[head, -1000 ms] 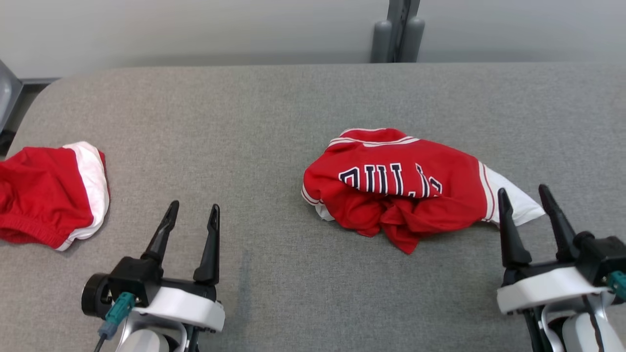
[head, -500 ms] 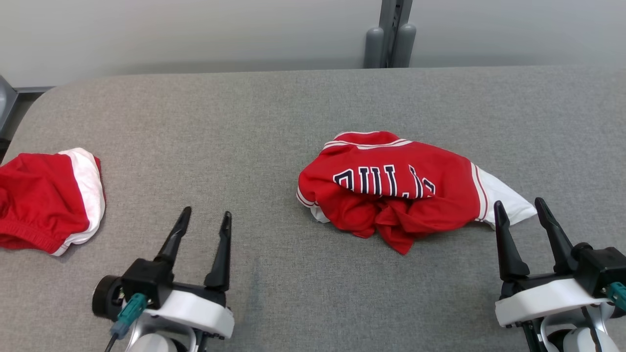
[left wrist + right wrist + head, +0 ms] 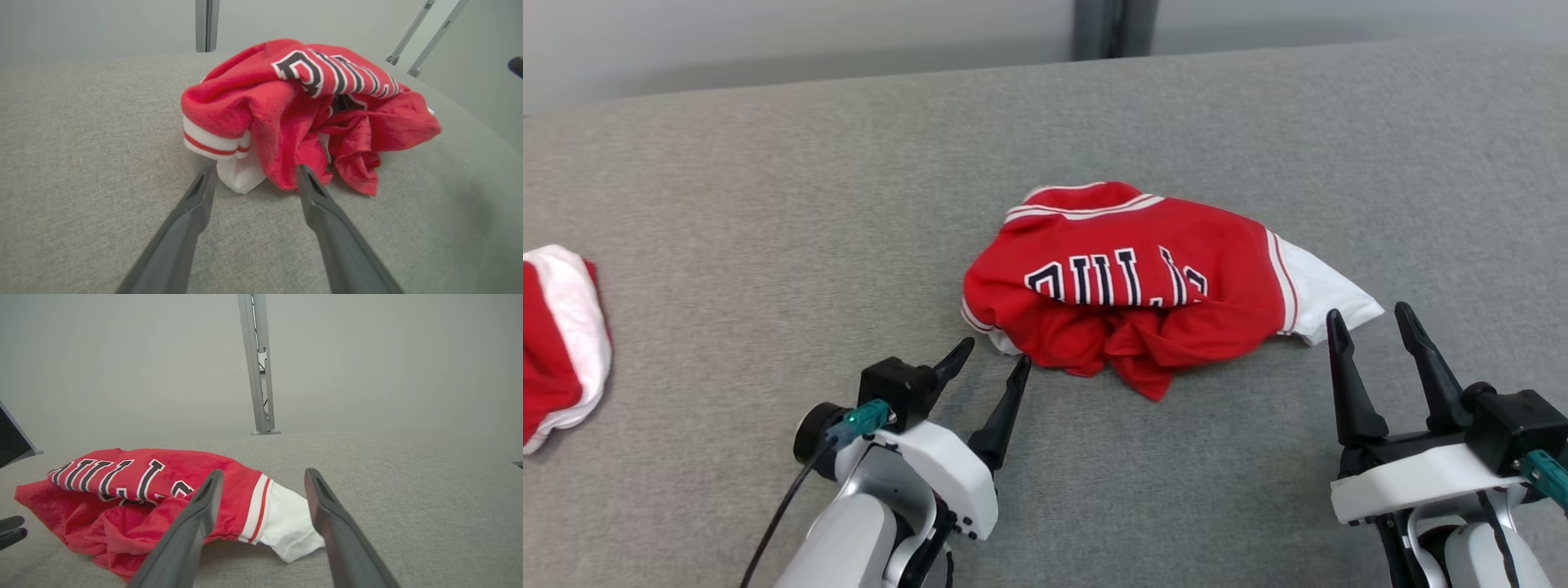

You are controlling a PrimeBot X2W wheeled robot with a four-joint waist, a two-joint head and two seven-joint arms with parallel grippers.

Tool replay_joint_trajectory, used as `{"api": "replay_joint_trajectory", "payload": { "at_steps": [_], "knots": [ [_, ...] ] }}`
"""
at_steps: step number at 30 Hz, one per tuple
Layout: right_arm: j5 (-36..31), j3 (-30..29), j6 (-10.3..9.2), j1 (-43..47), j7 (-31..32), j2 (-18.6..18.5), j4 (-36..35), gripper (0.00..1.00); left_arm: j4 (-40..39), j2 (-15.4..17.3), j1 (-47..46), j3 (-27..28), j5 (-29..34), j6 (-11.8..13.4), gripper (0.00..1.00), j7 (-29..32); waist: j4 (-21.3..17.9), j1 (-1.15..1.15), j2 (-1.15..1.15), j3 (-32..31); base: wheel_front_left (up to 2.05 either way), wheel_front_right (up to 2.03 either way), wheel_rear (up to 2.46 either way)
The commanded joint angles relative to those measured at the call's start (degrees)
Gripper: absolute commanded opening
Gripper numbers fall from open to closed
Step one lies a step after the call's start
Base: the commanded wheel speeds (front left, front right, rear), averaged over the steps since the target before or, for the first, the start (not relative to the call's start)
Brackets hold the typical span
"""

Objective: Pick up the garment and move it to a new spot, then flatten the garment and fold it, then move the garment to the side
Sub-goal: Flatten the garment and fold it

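Note:
A crumpled red garment point(image 3: 1143, 278) with white trim and dark lettering lies on the grey table point(image 3: 768, 204), a little right of centre. My left gripper point(image 3: 996, 359) is open, its tips just short of the garment's near-left edge. In the left wrist view the garment point(image 3: 302, 102) bunches right in front of the open fingers point(image 3: 192, 204), a white striped cuff nearest them. My right gripper point(image 3: 1368, 318) stands open by the garment's white right end. The right wrist view has that white end point(image 3: 286, 522) between the spread fingers point(image 3: 327, 506).
A second red and white cloth point(image 3: 556, 335) lies at the table's left edge. A grey post point(image 3: 1115, 28) rises behind the far edge, seen also as the post point(image 3: 259, 363) against the pale wall. Bare grey tabletop surrounds the garment.
My left gripper has swung right and forward, up to the garment's left edge. The head camera has shifted, so the whole scene slid left. The right gripper stays near the white end.

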Motion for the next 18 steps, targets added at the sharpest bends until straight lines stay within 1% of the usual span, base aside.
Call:
{"api": "replay_joint_trajectory", "payload": {
  "at_steps": [1,7,8,9,10,15,18],
  "knots": [
    [0.50,-0.11,0.01,-0.77,-0.69,-0.14,0.27,1.00,1.45,0.25,-1.92,-0.07,-0.76,-0.14,1.00,0.50,-1.83,0.00,0.00,1.67,0.00,0.00,0.00],
    [1.19,-0.34,0.01,-1.17,-1.71,-0.10,1.48,1.00,7.17,0.01,-6.29,-0.45,-3.96,-0.43,1.00,1.63,-3.33,0.00,0.00,2.92,0.00,0.00,0.00],
    [1.31,-0.31,0.01,-1.34,-1.85,-0.09,1.66,1.00,7.80,0.00,-7.00,-0.37,-4.43,-0.44,0.96,1.26,-3.48,0.00,0.00,3.03,0.00,0.00,0.00],
    [1.51,-0.33,0.01,-1.51,-2.05,-0.09,1.75,1.00,8.50,-0.01,-7.65,-0.33,-4.83,-0.58,0.19,0.93,-3.54,0.00,0.00,3.13,0.00,0.00,0.00],
    [1.63,-0.37,0.01,-1.65,-2.16,-0.09,1.87,1.00,9.12,-0.01,-8.16,-0.29,-5.16,-0.67,0.00,0.66,-3.59,0.00,0.00,3.19,0.00,0.00,0.00],
    [2.17,-0.29,0.01,-1.80,-2.62,-0.09,2.32,1.00,10.17,0.43,-10.24,-0.48,-4.75,-1.03,0.00,-2.12,-3.50,0.00,0.00,3.25,0.00,0.00,0.00],
    [2.32,-0.46,0.01,-1.74,-2.69,-0.10,2.54,1.00,8.12,0.92,-10.30,-0.53,-4.43,-0.96,0.00,-3.44,-3.02,0.00,0.00,3.10,0.00,0.00,0.00]
  ]
}}
